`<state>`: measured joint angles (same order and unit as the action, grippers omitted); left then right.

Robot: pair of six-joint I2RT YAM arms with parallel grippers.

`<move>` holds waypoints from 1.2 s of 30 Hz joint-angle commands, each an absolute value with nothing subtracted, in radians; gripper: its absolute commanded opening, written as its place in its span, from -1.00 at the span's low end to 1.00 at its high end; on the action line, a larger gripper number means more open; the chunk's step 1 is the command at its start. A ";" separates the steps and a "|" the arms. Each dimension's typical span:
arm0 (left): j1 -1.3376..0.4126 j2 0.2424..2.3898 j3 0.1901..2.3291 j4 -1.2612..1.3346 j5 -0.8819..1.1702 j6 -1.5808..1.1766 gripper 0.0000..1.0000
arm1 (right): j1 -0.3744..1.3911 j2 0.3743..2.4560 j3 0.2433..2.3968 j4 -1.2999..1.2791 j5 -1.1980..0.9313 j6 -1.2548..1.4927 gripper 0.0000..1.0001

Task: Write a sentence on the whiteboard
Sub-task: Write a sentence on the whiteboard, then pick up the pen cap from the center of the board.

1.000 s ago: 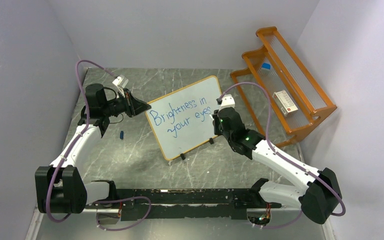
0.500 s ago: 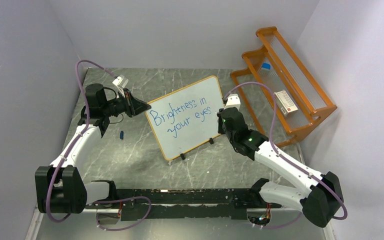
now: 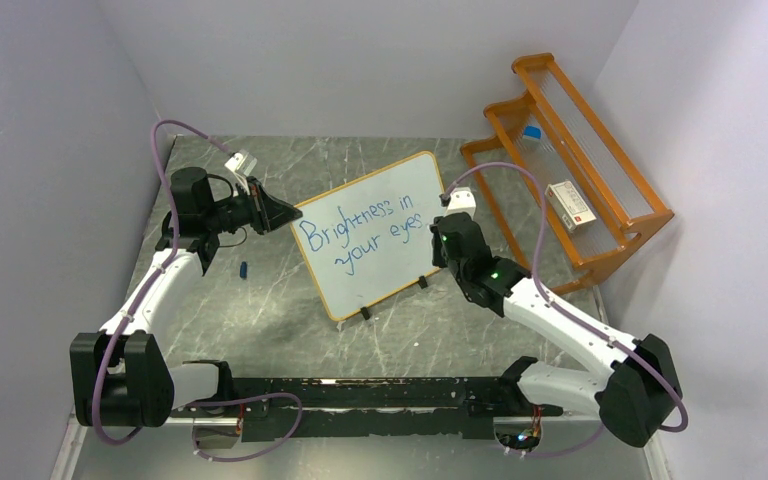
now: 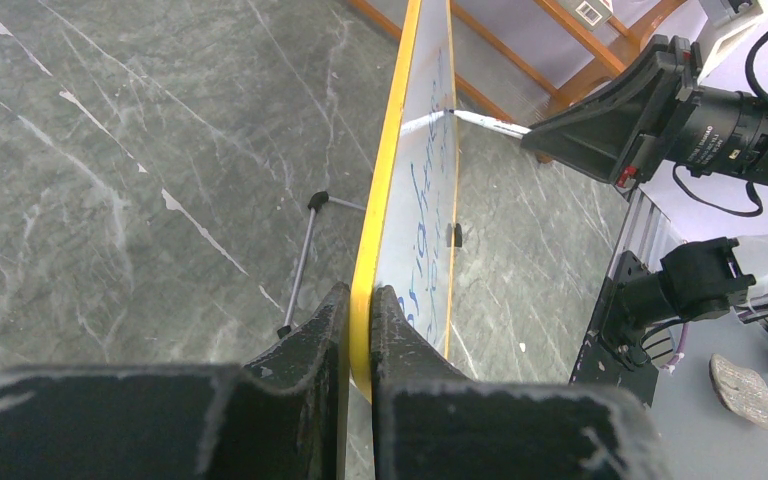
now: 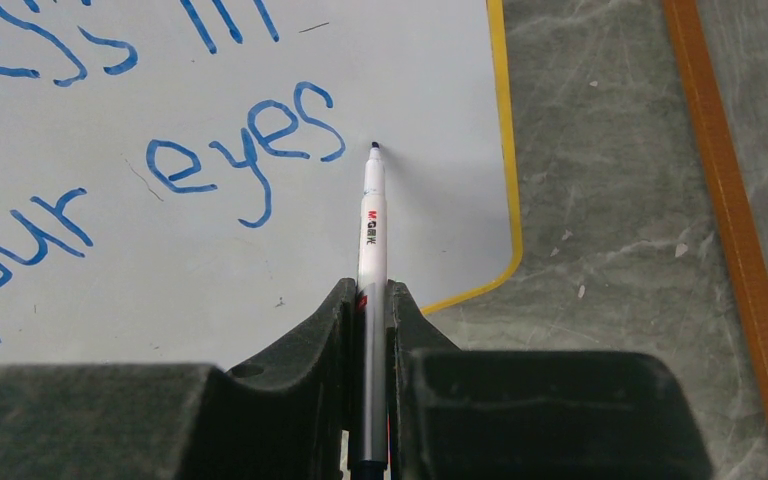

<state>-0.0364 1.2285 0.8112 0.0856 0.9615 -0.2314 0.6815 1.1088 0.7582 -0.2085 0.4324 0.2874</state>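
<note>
Rightward a touch since a second ago: right end effector [image 5: 370, 292], off "eyes" | clamped tight on marker [image 5: 371, 210], tip at the whiteboard [image 5: 430, 100] just past the sentence [image 5: 260, 140] | left end effector [image 4: 360, 300] pinched on the frame, likely steadying it against pen pressure | whiteboard stands propped mid-tabletop [image 3: 260, 300]

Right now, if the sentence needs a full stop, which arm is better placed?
Right: the right gripper is shut on the marker, tip just past the sentence. The left gripper clamps the whiteboard edge.
</note>
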 commanded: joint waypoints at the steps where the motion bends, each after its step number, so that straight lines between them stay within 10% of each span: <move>1: -0.060 1.279 0.778 -0.057 0.867 -0.154 -0.90 | 0.673 1.123 0.762 -0.165 0.422 0.282 -1.00; 17: -0.060 1.276 0.781 -0.062 0.855 -0.152 -0.90 | 0.664 1.076 0.784 -0.204 0.426 0.278 -1.00; 36: -0.060 1.144 0.997 -0.237 0.701 -0.179 0.19 | 0.665 0.799 0.876 -0.424 0.468 0.253 -1.00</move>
